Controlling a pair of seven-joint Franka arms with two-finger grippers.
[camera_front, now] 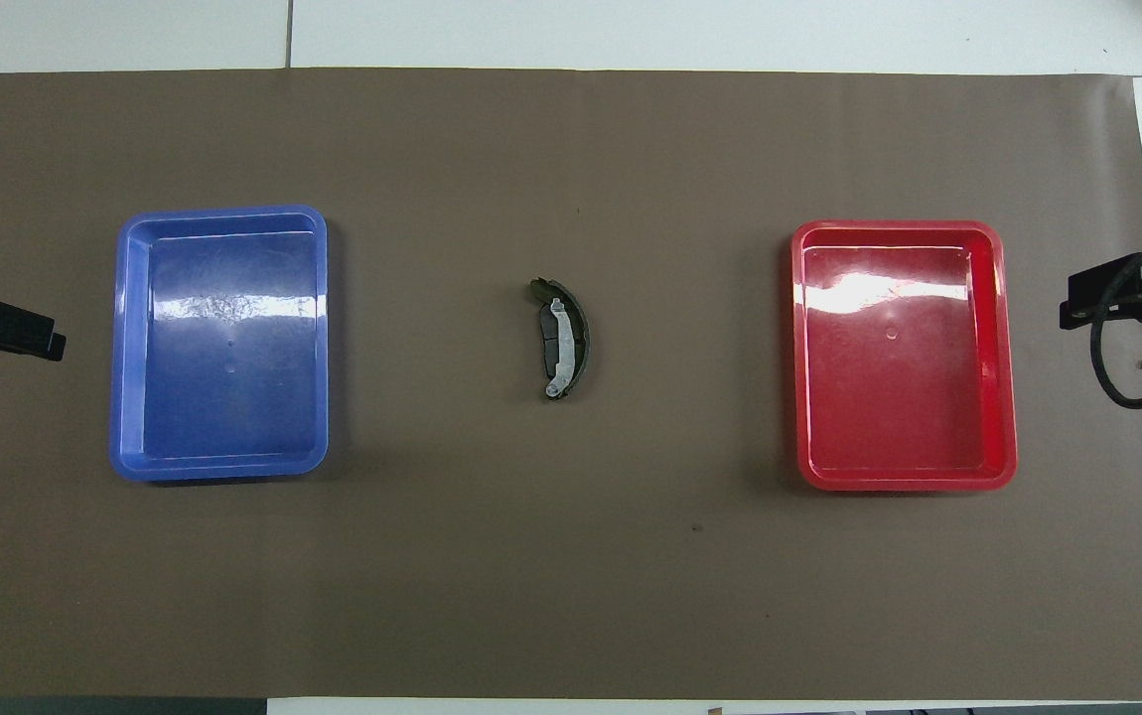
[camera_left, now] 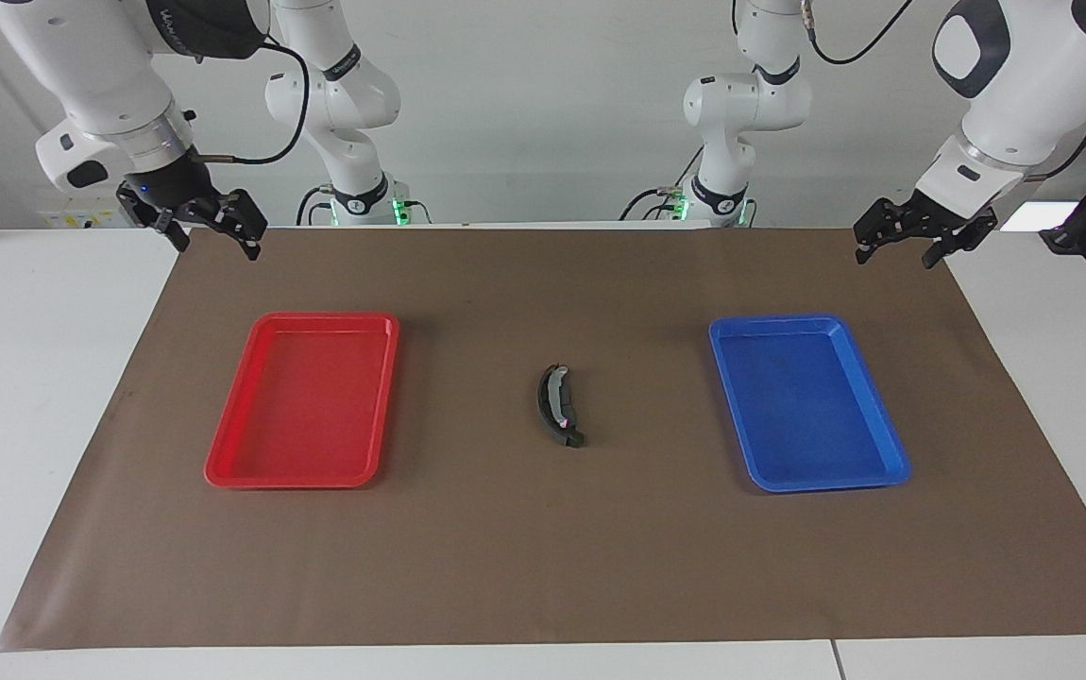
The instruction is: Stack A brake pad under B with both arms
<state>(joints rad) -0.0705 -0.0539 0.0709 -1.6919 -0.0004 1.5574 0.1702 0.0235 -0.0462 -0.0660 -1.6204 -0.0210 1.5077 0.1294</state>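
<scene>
B [camera_left: 552,401] [camera_front: 579,333], the long black crescent with a grey inner strip and silver-white ends, lies at the middle of the brown mat between the two trays. The A brake pad [camera_front: 547,341] shows as a short dark-grey piece along B's inner curve, touching it. I cannot tell which lies on top. My left gripper [camera_left: 897,253] hangs open and empty above the mat's edge at the left arm's end. My right gripper [camera_left: 217,244] hangs open and empty above the mat's edge at the right arm's end. Both arms wait.
An empty blue tray [camera_left: 883,444] [camera_front: 121,338] lies toward the left arm's end. An empty red tray [camera_left: 231,444] [camera_front: 1006,348] lies toward the right arm's end. The brown mat [camera_left: 543,567] covers most of the white table.
</scene>
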